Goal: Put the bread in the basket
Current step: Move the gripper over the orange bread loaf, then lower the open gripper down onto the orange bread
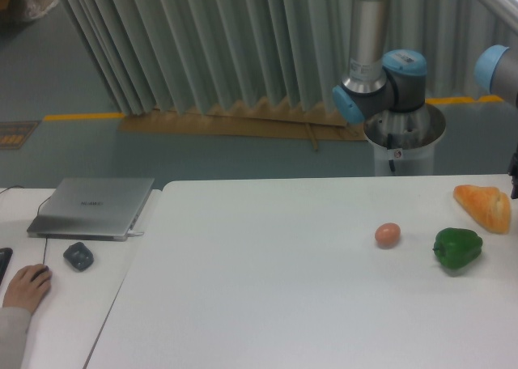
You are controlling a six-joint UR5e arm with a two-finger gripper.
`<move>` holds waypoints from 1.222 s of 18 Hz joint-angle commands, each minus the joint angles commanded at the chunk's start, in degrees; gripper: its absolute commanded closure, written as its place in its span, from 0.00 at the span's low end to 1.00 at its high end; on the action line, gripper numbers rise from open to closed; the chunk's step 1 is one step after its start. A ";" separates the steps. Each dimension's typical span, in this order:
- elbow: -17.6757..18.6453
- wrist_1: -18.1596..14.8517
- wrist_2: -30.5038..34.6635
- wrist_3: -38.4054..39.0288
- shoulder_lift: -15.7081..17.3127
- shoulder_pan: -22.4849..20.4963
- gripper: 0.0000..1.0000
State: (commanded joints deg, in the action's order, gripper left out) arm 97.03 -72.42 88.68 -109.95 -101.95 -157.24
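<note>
The bread (483, 207), a golden-orange loaf, lies on the white table (267, 304) near its far right edge. A dark sliver of my gripper (514, 175) shows at the frame's right border, just above and to the right of the loaf. Most of it is cut off, so its fingers are hidden. The basket is out of view.
A green pepper (457, 249) sits just in front of the bread, and a small brownish egg (388, 235) lies to its left. The arm's base (402, 134) stands behind the table. On the left are a closed laptop (93, 207), a dark mouse (78, 256) and a person's hand (27, 286).
</note>
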 joint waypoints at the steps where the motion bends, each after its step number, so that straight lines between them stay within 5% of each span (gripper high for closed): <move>1: 0.17 0.00 0.26 0.09 0.00 0.09 0.00; 13: 2.20 0.09 3.78 0.70 -0.18 2.19 0.00; 18: 5.79 0.00 6.14 0.09 1.31 2.46 0.00; 22: 7.03 -2.20 9.39 0.00 0.97 2.99 0.00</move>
State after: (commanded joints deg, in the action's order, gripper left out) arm 104.06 -74.62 98.07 -109.95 -100.99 -154.25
